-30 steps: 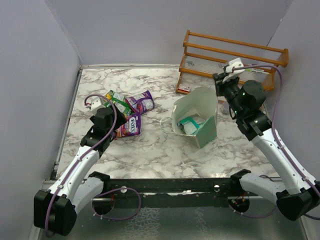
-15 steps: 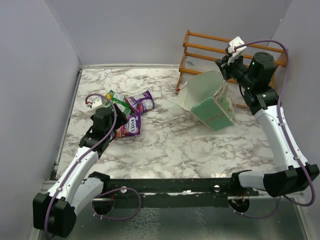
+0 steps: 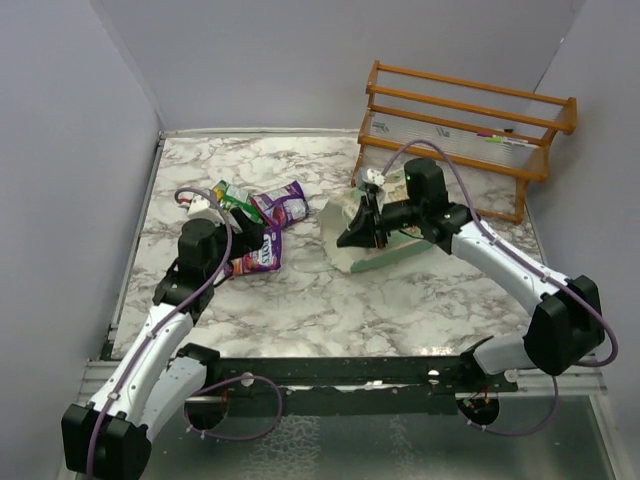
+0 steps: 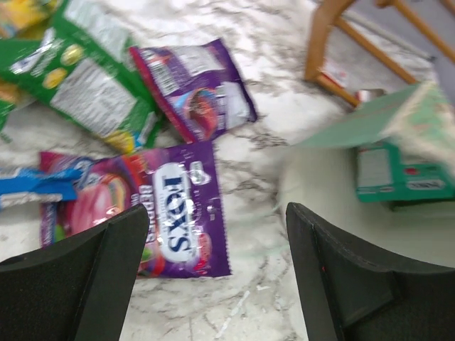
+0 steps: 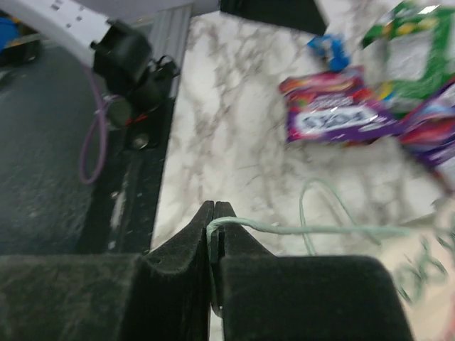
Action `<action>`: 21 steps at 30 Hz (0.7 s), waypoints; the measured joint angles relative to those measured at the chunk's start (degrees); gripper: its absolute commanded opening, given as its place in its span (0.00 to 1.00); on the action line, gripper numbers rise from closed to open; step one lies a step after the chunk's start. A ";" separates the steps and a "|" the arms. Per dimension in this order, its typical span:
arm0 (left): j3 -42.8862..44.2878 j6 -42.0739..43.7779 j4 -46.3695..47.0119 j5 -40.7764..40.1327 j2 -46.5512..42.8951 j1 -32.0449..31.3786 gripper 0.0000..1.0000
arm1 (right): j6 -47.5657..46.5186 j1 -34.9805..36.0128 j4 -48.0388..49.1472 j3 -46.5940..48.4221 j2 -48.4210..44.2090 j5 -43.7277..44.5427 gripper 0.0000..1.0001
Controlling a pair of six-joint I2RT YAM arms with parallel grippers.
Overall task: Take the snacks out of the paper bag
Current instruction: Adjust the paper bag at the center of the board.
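Jaws of the right gripper (image 5: 213, 213) are pressed flat together, pinching a thin pale-green edge of the paper bag (image 3: 385, 248) (rim or handle cord, the wrist view does not settle which); the strip runs from the pinch off to the right. Bag lies tipped on its side on the marble table (image 3: 400, 300), right of centre, mouth turned to the left, and the right gripper sits at that mouth. Left wrist view: mint side panel over a white interior, one green-and-white packet (image 4: 394, 174) lying inside near the opening (blurred, print unreadable). Other snacks (image 3: 255, 225) lie in a loose overlapping pile on the table left of the bag, apart from it: a green packet (image 4: 92, 92), a small purple packet (image 4: 195, 89), and a larger purple-pink packet (image 4: 174, 213) nearest the left gripper (image 4: 217, 227). Left jaws are spread wide with nothing between them, above the near edge of the pile. A loose cord loop (image 5: 320, 206) rests on the marble by the bag. Wooden slatted rack (image 3: 465, 125) stands at the far right behind the bag, with a red-and-white card (image 4: 333, 72) at its foot.
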 measured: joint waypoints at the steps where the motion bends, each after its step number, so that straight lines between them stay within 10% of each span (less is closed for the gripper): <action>1: -0.35 0.39 1.49 1.60 -0.76 0.00 0.81 | 1.62 1.22 1.16 -3.72 -0.63 -1.66 0.02; 13: -11.39 -3.91 26.25 25.03 -3.87 -2.36 0.84 | 8.39 1.27 12.04 -13.27 -17.35 -0.09 0.02; 21: -14.56 -1.49 33.22 21.99 -9.27 -20.35 0.69 | 9.81 1.27 13.75 -16.92 -21.40 12.31 0.02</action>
